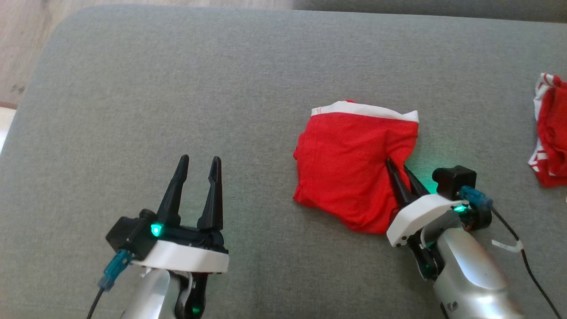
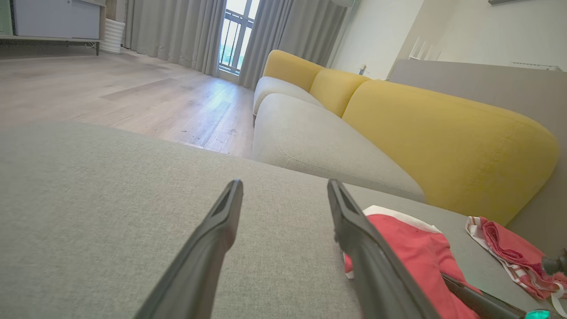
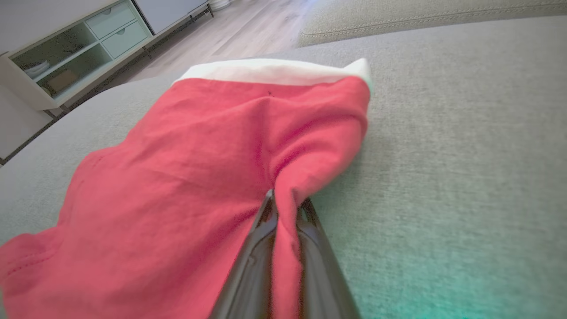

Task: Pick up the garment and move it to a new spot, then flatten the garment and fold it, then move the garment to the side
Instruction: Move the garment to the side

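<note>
We see even, bright daylight in all three views. In the left wrist view it enters through the balcony window (image 2: 234,37), which is overexposed. Shadows on the grey cushion (image 1: 177,88) are faint. A green indicator light (image 1: 459,208) tints the cushion beside the right end effector (image 1: 397,164) and the lower right corner of the right wrist view. Both wrist views bow straight lines at the edges. The garment (image 3: 186,177) looks soft close to the lens, possibly from motion blur.

Grey cushion (image 1: 177,88) bears red garment (image 1: 350,168), red-and-white cloth (image 1: 551,137).
</note>
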Robot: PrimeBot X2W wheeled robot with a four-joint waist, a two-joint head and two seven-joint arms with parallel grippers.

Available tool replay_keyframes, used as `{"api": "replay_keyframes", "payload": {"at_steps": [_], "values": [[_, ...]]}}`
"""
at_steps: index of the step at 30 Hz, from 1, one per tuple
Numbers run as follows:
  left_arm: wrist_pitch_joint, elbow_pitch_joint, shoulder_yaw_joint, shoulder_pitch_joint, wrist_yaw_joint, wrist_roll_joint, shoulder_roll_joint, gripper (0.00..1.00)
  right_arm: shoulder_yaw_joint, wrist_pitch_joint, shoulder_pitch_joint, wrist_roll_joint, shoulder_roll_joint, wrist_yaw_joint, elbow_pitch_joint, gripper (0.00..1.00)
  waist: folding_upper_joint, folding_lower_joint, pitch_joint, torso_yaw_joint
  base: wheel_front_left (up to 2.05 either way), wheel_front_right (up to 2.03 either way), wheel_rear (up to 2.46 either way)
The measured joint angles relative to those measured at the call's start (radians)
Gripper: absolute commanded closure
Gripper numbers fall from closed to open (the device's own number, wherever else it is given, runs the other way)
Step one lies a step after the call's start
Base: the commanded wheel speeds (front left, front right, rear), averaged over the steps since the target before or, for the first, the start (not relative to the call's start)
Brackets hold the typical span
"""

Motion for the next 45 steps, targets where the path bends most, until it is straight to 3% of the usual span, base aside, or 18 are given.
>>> {"api": "replay_keyframes", "payload": {"at_steps": [7, 15, 24, 34, 41, 45], "values": [[0.0, -0.003, 0.004, 0.0, 0.0, 0.0, 0.004, 0.0, -0.031, -0.026, -0.008, -0.128, 0.003, 0.0, 0.0, 1.0, 0.0, 0.0, -0.019, -0.055, 0.0, 0.0, 0.0], [0.0, -0.037, 0.0, -0.011, 0.0, 0.036, 0.038, 0.0, -0.068, 0.022, -0.083, -0.374, -0.028, 0.0, -0.074, 1.0, 0.0, 0.0, -0.015, -0.155, 0.0, 0.0, 0.0], [0.0, -0.062, -0.015, -0.074, 0.0, 0.036, 0.037, 0.0, 0.006, 0.121, -0.171, -0.391, -0.281, 0.0, -0.186, 1.0, 0.0, 0.0, 0.04, -0.232, 0.0, 0.0, 0.0], [0.0, -0.063, -0.049, -0.125, 0.0, 0.017, 0.031, 0.0, 0.025, 0.197, -0.212, -0.337, -0.582, 0.0, -0.213, 1.0, 0.0, 0.0001, 0.131, -0.217, 0.0, 0.0, 0.0], [0.0, -0.062, -0.062, -0.146, 0.0, 0.009, 0.028, 0.0, -0.078, 0.221, -0.212, -0.35, -0.679, 0.0, -0.168, 1.0, 0.0, 0.0001, 0.18, -0.17, 0.0, 0.0, 0.0], [0.0, -0.06, -0.064, -0.158, 0.0, 0.006, 0.026, 0.0, -0.124, 0.244, -0.212, -0.37, -0.69, 0.0, -0.156, 1.0, 0.0, 0.0001, 0.2, -0.15, 0.0, 0.0, 0.0]]}}
